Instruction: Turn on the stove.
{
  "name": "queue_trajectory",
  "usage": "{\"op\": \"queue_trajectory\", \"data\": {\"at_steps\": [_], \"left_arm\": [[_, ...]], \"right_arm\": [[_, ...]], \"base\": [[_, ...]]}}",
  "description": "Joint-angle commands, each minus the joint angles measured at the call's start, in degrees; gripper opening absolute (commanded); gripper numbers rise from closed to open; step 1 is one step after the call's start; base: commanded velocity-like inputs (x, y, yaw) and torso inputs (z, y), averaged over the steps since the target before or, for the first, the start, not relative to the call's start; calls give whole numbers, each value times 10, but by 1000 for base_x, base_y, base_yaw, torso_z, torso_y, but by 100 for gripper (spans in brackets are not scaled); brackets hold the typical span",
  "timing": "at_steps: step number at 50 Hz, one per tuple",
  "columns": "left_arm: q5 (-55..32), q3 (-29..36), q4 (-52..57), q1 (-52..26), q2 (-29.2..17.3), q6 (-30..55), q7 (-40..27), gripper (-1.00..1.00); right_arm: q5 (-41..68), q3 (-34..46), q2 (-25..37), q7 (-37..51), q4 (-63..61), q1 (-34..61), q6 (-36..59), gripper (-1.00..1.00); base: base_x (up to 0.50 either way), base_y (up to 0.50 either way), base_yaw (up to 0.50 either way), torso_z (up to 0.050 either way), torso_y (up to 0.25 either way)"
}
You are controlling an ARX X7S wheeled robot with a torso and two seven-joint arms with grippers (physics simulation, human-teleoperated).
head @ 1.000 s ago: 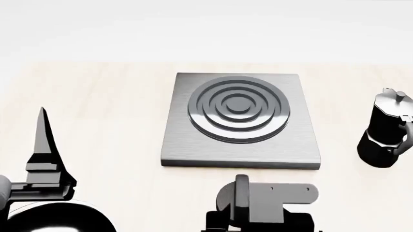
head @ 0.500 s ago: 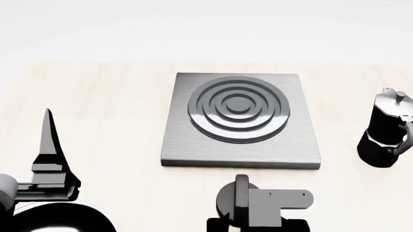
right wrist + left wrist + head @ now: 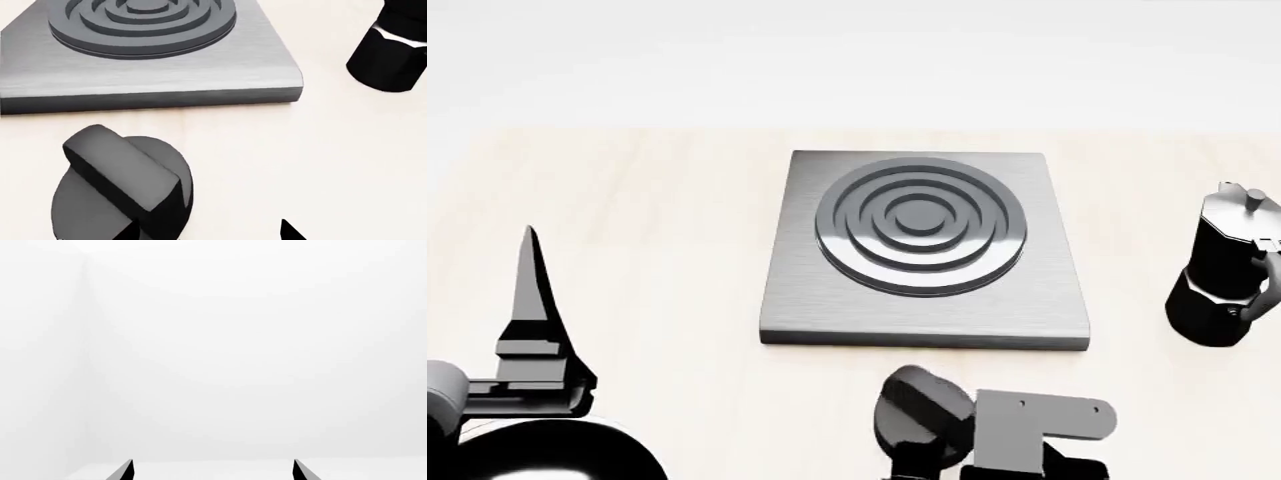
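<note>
Black knob (image 3: 123, 187) fin clear at right wrist; head view blurs.

The right gripper (image 3: 961, 455) partly hides the knob (image 3: 918, 415); its fingers (image 3: 288, 231) are cropped.
</note>
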State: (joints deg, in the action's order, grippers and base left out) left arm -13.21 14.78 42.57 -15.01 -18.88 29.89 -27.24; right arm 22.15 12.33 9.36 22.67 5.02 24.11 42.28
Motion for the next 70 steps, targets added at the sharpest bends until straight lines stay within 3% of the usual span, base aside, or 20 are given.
{"op": "queue_trajectory", "data": {"at_steps": [1, 25, 64, 70], "left_arm": [[-2, 1, -2, -1, -1, -2, -2, 100], [-8, 0, 2, -3, -5, 1, -7, 100], [-14, 2, -1, -4, -10, -6, -13, 100], [-26, -1, 16, -20, -11, 26, -17, 100]], "right_arm": [[-4, -23, 9, 37, -28, -12, 9, 100], [4, -72, 19, 95, -87, -33, 11, 100], [21, -29, 52, 114, -266, -32, 86, 100], [19, -16, 60, 124, -302, -29, 105, 100]], "base": [[0, 0, 0, 0, 0], [0, 0, 0, 0, 0], [0, 0, 0, 0, 0], [0, 0, 0, 0, 0]]}}
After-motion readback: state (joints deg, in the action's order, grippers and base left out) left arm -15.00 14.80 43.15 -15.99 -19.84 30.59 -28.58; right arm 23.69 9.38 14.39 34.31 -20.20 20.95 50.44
